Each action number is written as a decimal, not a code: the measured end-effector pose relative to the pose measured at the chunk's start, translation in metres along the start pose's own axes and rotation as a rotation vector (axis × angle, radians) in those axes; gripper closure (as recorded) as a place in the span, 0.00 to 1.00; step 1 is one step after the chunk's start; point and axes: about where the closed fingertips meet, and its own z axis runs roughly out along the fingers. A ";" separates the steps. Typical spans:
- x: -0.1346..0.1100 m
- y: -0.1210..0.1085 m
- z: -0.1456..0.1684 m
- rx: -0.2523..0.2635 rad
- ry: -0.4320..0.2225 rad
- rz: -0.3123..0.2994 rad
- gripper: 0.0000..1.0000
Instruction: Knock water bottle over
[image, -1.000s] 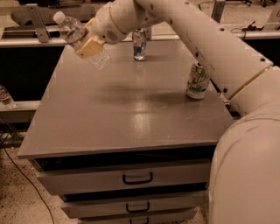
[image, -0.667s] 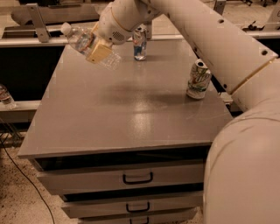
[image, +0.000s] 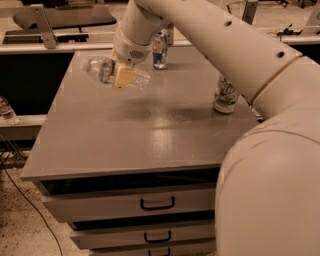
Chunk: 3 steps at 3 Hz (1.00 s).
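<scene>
The robot's white arm fills the right side and reaches across to the far left part of the grey worktop, which sits over a stack of drawers with dark handles. The end effector hangs above the worktop's far left area, its tan fingers pinching the water bottle around the middle. The bottle lies nearly on its side in that grip, off the surface, with its cap pointing left and its base to the right of the fingers. A blue-and-silver can stands at the far edge just beyond the end effector. A green-and-white can stands at the right, partly behind the arm.
</scene>
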 end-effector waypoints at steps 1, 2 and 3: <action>0.004 0.020 0.021 -0.080 0.076 -0.019 0.83; 0.007 0.038 0.035 -0.141 0.122 -0.023 0.59; 0.009 0.049 0.041 -0.173 0.143 -0.017 0.35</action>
